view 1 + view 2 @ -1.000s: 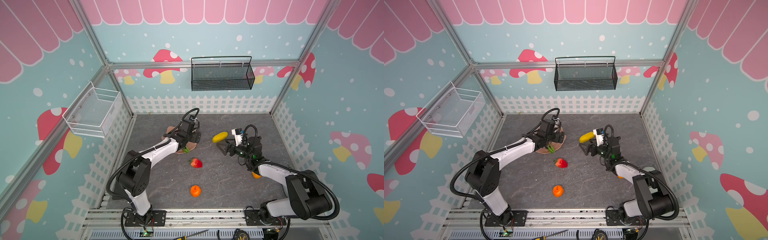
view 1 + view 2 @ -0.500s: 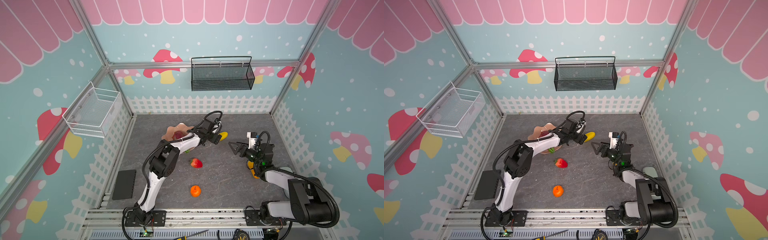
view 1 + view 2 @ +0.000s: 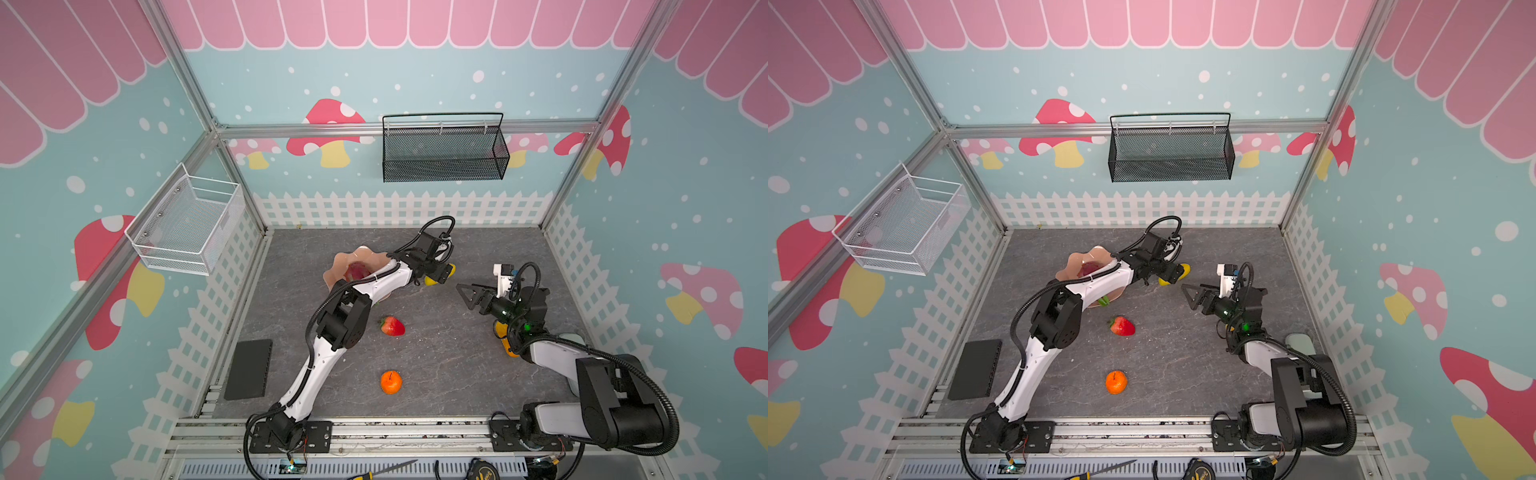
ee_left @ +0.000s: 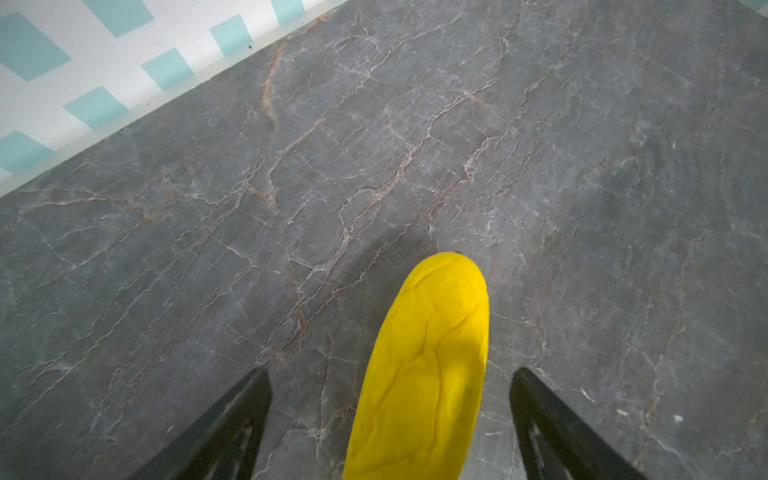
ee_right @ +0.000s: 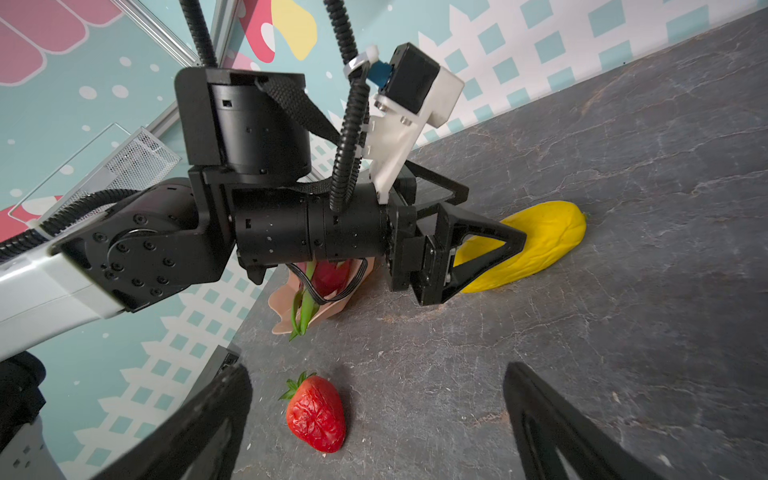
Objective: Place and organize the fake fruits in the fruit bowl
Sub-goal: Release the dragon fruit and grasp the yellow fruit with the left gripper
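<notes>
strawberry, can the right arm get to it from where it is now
Probably yes. The strawberry lies alone on bare tabletop ahead of the open right pincer, nothing between them in the right wrist view. The left pincer is farther back around the yellow fruit, clear of that path.

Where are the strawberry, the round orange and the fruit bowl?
strawberry (image 3: pixel 392 326): in a top view, red body.
round orange (image 3: pixel 391 382): in a top view, its middle.
fruit bowl (image 3: pixel 337 265): in a top view, wavy rim.
</notes>
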Controlling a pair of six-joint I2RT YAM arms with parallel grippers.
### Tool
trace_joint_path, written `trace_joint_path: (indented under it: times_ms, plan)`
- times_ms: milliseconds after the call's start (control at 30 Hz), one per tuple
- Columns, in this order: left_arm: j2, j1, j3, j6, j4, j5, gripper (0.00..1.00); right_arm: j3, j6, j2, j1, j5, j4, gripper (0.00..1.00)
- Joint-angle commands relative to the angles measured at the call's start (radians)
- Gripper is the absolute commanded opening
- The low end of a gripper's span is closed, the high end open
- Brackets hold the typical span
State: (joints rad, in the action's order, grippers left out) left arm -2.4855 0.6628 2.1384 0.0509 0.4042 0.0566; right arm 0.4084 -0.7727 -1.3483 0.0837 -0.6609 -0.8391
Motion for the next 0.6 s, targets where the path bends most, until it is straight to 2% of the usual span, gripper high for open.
trace_joint_path:
  times_ms: [0,300,567]
  plan:
    - [-0.044,0.009,0.062,-0.001,0.132,-0.001,0.89,0.004,-0.012,-0.003,-0.006,-0.017,-0.030,0.98]
    - [-0.070,0.011,0.101,0.021,0.223,-0.022,0.89,0.008,-0.010,-0.003,-0.006,-0.023,-0.028,0.98]
    - [-0.127,0.012,0.206,0.059,0.306,-0.006,0.82,0.010,-0.004,-0.003,-0.006,-0.026,-0.024,0.98]
